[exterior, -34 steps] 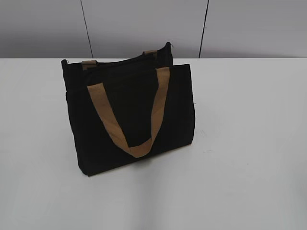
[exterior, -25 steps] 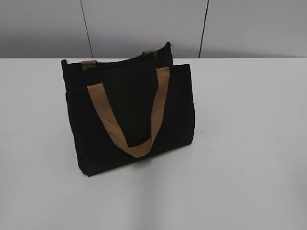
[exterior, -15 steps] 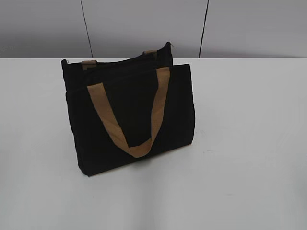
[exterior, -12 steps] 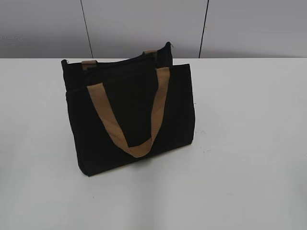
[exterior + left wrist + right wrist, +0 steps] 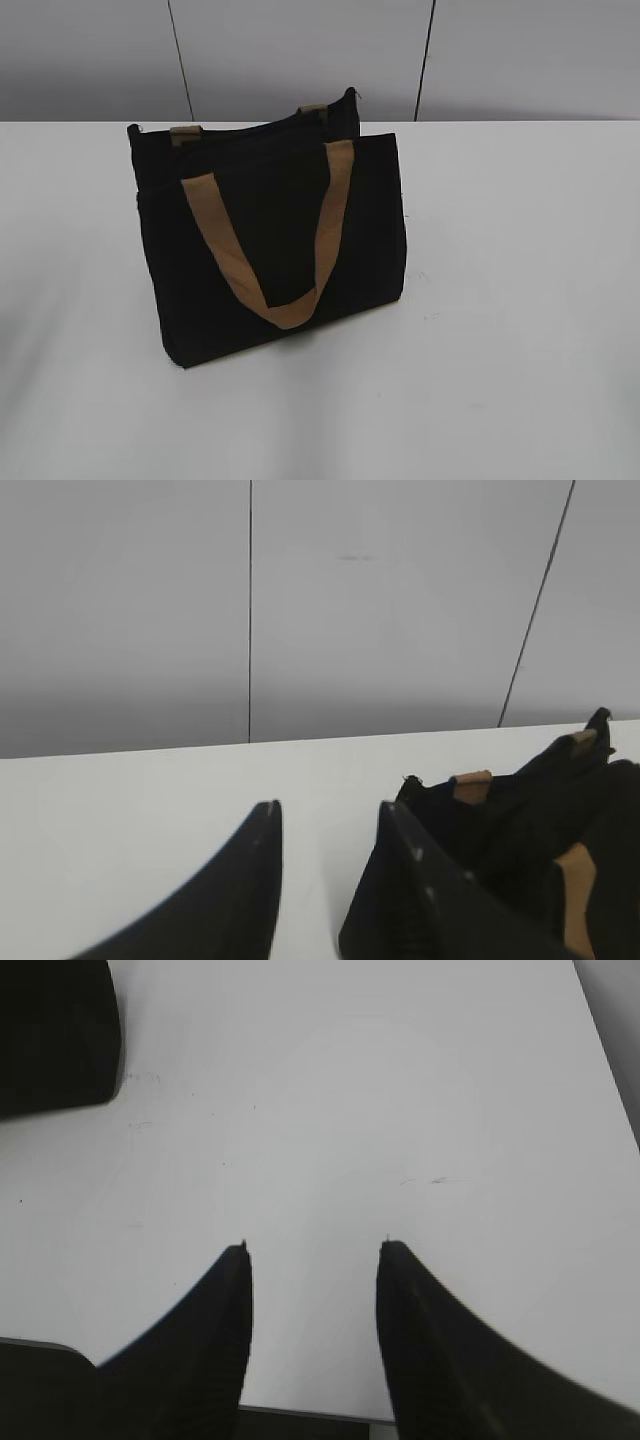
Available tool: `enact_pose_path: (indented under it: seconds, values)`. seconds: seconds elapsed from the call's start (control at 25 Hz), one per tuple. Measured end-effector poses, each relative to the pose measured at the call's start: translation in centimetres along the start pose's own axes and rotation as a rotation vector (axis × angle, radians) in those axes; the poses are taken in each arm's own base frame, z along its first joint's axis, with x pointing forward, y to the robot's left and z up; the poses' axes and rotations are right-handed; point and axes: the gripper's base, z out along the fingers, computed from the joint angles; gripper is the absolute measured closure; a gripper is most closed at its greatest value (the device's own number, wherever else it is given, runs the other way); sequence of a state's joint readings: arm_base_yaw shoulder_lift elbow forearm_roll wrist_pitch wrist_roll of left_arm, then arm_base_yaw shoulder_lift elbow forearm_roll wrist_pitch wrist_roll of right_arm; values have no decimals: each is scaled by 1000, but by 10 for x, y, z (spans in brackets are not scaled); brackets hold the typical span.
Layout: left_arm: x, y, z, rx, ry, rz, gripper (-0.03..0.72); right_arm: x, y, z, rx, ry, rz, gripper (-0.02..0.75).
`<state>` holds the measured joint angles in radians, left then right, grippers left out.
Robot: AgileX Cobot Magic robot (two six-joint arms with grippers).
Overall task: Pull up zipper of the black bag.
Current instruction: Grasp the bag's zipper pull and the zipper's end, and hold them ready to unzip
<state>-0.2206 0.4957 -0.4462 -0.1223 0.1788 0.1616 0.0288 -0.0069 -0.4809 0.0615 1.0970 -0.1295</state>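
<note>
On the white table (image 5: 520, 300), black bag (image 5: 270, 240) unmoved, both end effectors (image 5: 325, 820) (image 5: 312, 1250) parted, empty.

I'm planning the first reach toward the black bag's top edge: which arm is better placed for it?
Probably the left. The left gripper, open, faces the black bag with its top edge just beyond the fingertips. The right gripper, also open, looks down at bare table.
</note>
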Motion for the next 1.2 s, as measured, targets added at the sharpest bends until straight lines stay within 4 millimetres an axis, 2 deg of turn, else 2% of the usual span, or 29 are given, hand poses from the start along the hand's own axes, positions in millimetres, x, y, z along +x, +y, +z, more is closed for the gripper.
enact_pose_path:
  seconds: [0.24, 0.52, 0.64, 0.92, 1.2]
  values:
    - [47, -4, 33, 1, 6, -40, 440, 0, 0, 0, 0, 0, 0, 411]
    - [59, -13, 59, 37, 18, -45, 390, 0, 0, 0, 0, 0, 0, 411]
    - [72, -16, 74, 40, 89, -66, 384, 0, 0, 0, 0, 0, 0, 411]
    - [97, -20, 96, 36, 203, -107, 381, 0, 0, 0, 0, 0, 0, 411]
    - [132, -36, 111, 111, 280, -38, 381, 0, 0, 0, 0, 0, 0, 411]
